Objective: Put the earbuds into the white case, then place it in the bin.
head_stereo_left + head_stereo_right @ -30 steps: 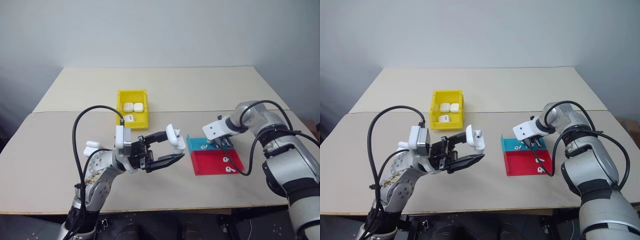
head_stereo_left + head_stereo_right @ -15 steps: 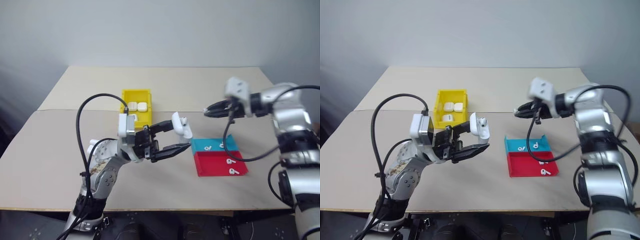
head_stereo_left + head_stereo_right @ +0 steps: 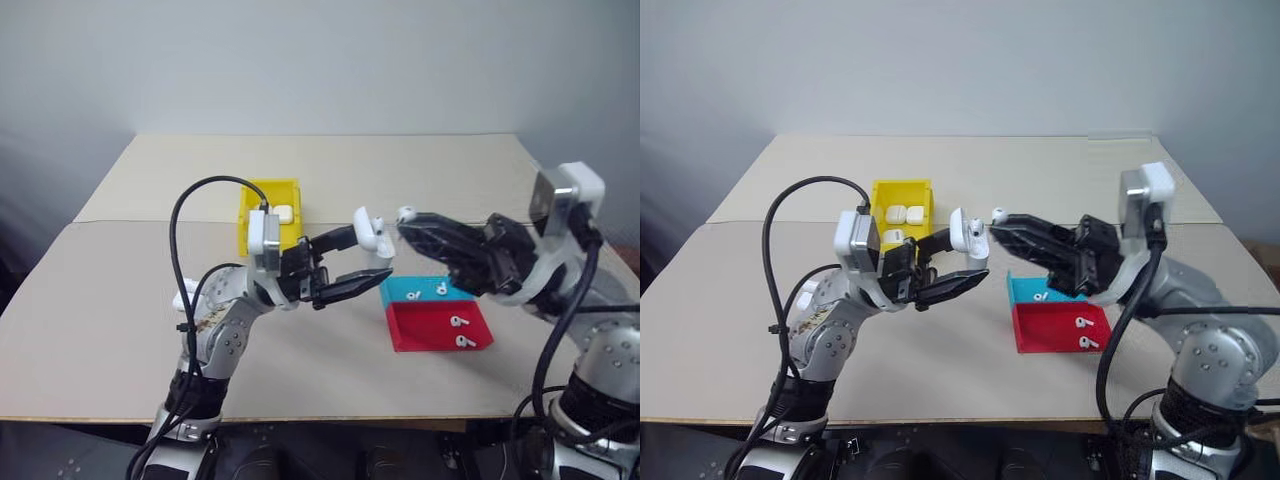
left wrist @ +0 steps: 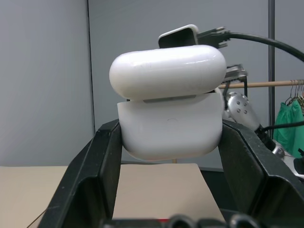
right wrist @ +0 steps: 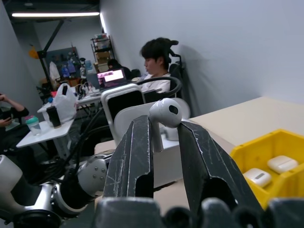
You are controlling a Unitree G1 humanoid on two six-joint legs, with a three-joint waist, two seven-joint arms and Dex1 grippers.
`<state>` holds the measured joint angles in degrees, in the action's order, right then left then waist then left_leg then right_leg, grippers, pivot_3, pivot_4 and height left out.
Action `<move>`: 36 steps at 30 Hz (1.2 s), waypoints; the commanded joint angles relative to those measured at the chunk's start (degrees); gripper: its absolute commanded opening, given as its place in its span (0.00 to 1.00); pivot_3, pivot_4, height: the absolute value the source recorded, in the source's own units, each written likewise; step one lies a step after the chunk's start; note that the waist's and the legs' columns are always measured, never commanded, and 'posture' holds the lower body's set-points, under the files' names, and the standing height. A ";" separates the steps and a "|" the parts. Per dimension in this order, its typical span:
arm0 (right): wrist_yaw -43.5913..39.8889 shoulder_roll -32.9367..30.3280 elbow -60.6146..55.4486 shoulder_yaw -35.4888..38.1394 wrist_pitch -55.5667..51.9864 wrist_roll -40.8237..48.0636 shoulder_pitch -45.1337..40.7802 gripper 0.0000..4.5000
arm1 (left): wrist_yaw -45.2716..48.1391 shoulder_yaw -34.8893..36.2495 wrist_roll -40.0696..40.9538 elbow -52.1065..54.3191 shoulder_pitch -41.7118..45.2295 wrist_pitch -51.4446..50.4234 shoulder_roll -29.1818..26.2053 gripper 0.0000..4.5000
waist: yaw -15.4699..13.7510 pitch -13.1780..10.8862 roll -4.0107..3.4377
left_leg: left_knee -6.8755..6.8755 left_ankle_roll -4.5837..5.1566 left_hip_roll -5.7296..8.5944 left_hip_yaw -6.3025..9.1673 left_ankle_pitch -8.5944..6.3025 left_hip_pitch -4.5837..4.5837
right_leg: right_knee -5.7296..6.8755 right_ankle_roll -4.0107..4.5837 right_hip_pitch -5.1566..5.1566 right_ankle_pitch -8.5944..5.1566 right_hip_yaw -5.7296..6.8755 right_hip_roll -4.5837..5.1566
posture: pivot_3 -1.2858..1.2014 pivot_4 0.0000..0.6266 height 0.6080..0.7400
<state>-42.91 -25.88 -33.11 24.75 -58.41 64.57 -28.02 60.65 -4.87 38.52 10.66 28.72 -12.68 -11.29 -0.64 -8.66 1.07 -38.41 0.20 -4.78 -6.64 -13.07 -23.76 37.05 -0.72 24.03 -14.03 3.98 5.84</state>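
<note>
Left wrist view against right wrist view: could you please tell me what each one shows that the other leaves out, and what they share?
Left wrist view: the left gripper clamped on a white case with its lid flipped up, and a green garment hanging on a rail behind. Right wrist view: the right gripper pinching an earbud, the yellow bin with two closed cases inside, and a seated person by a laptop. Shared: the tan table and a grey wall.
</note>
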 commanded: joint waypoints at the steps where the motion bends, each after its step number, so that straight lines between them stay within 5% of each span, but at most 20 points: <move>1: 2.95 -0.38 -1.91 -1.33 3.08 3.91 0.50 0.13 | -0.28 0.47 1.10 2.21 0.69 0.10 0.01 0.61 | -0.04 0.00 0.00 | 0.00 0.00 0.00 0.01 0.00 0.00 | 0.00 0.00 0.00 0.00 0.01 0.00 | 0.52 0.24 1.00; 13: 2.29 -7.06 -2.63 -9.67 8.62 0.21 3.67 0.13 | -0.62 0.86 0.97 2.41 0.49 0.48 -0.63 0.61 | -0.02 0.00 0.00 | 0.01 0.01 -0.01 0.02 -0.01 -0.01 | -0.03 -0.01 0.01 -0.01 0.01 -0.01 | 0.52 0.24 1.00; 21: -0.56 -12.12 -1.51 -11.50 12.75 -2.60 4.01 0.68 | -1.13 0.76 0.63 2.23 0.69 1.11 -0.47 0.61 | -0.02 -0.01 0.01 | 0.01 0.02 -0.01 0.04 -0.01 -0.02 | -0.04 -0.01 0.01 -0.01 0.03 -0.01 | 0.52 0.24 1.00; 28: -2.14 -16.90 -0.58 -6.45 13.90 -0.42 5.10 0.68 | -1.99 1.02 0.14 2.34 0.12 1.09 -0.86 0.61 | -0.21 -0.02 0.03 | 0.01 0.02 0.00 0.03 -0.01 -0.03 | -0.05 -0.01 0.01 -0.01 0.03 -0.01 | 0.52 0.24 1.00; 31: -3.79 -20.56 0.21 -3.97 14.10 1.18 4.32 0.54 | -1.15 1.24 -1.42 1.24 -1.01 1.58 -2.81 0.61 | -0.15 -0.02 0.04 | 0.01 0.04 0.02 0.04 -0.02 -0.04 | -0.08 -0.01 -0.01 -0.01 0.04 0.01 | 0.52 0.24 1.00; 36: -4.03 -26.17 2.07 -9.92 12.88 -2.61 -5.18 0.16 | 0.05 1.40 -3.59 -0.63 -2.23 2.24 -6.10 0.61 | 0.60 -0.02 0.03 | 0.06 0.05 -0.02 0.02 -0.02 0.06 | 0.01 0.00 0.05 -0.01 -0.06 -0.05 | 0.52 0.24 1.00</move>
<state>-46.18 -51.47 -30.83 15.95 -45.59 62.73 -31.63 60.23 -4.41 35.10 9.31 26.22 -11.74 -17.03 -0.05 -8.68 1.10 -38.35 0.24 -4.85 -6.61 -13.09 -23.69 37.04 -0.71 24.07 -14.05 3.94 5.73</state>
